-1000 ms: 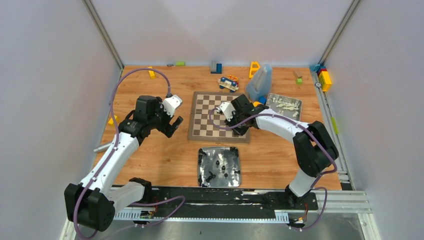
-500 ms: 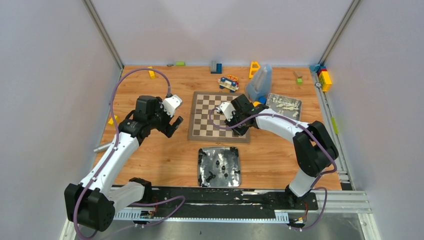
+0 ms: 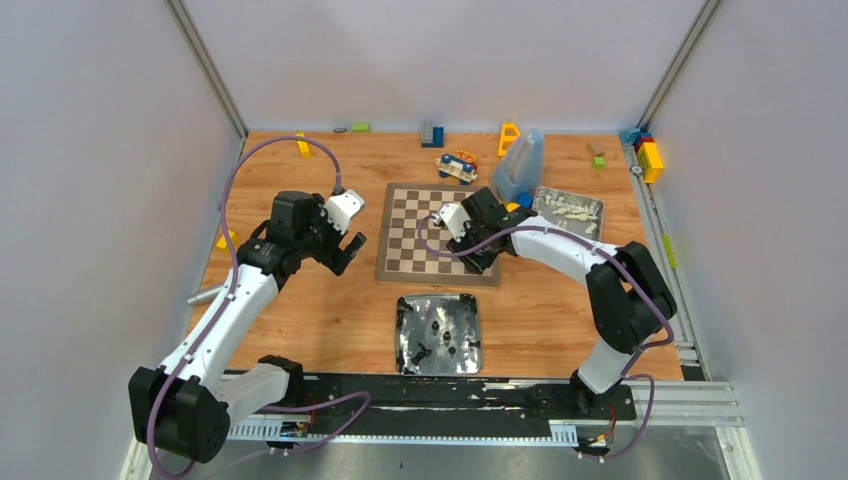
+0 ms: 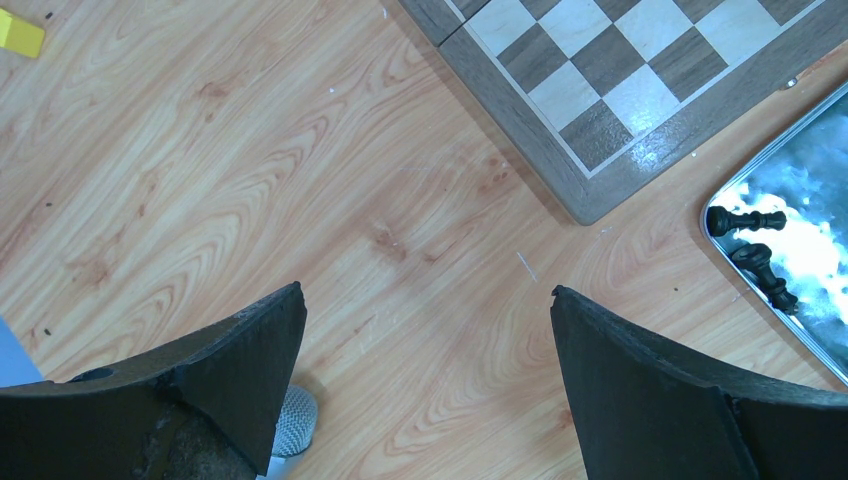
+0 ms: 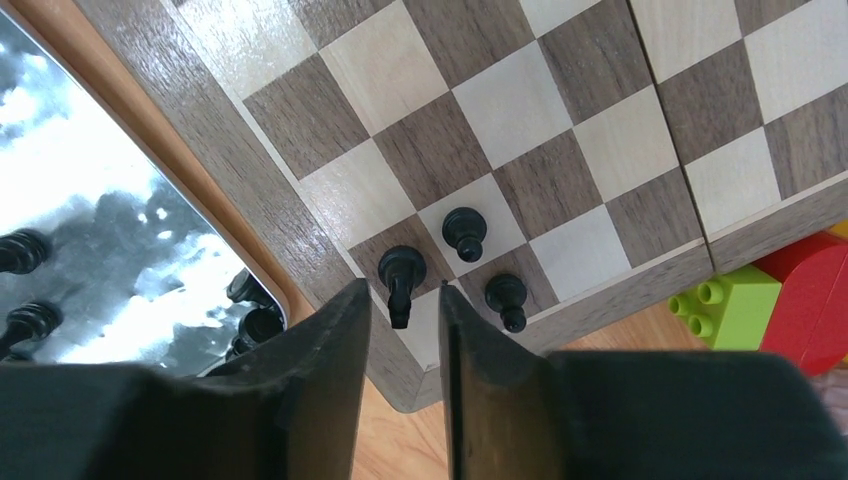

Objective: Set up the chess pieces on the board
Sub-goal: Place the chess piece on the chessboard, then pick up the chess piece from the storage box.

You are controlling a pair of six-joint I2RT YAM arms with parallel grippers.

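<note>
Looking down past its own fingers, the right wrist camera catches what the overhead view hides under the arm: two black pawns and a black knight upright near a corner of the board. The knight stands at the mouth of the right gripper. The jaws are parted only a little, and pale square shows between the knight and the finger on its right, so it is released, not pinched. One pawn is just ahead of the jaws, and the other pawn is just right of them. Further right, off the board's edge, lie a green studded brick and a red brick.

Left of these jaws the silver tray holds more black pieces near its rim.

The left wrist camera shows the left gripper spread wide over the bare wooden table. The board's corner is ahead and to the right of it. Two pieces lie on their sides in the tray at the far right.

Only the overhead view shows a second tray with white chess pieces in it.

The board has dark-brown and cream checks, a brown border and a seam across it.
</note>
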